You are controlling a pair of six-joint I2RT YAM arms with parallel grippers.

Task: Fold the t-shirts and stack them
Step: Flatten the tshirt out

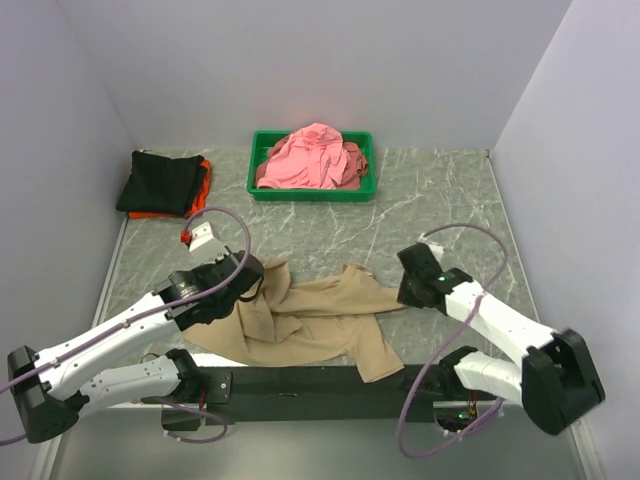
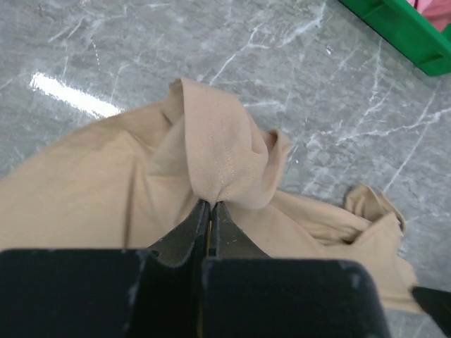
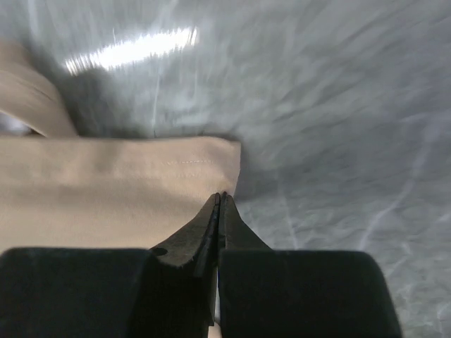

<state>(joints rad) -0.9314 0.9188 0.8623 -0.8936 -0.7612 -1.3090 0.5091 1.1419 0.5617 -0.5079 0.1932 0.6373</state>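
T-shirt [image 1: 310, 325], tan, fold pinched in left gripper [image 2: 210, 205], hem in right gripper [image 3: 220, 198]

No lettering, number, brand or sign can be read in any view. A small white bracket [image 1: 203, 236] sits by the cable above the left arm's wrist, and it is too small to show whether anything is printed on it.
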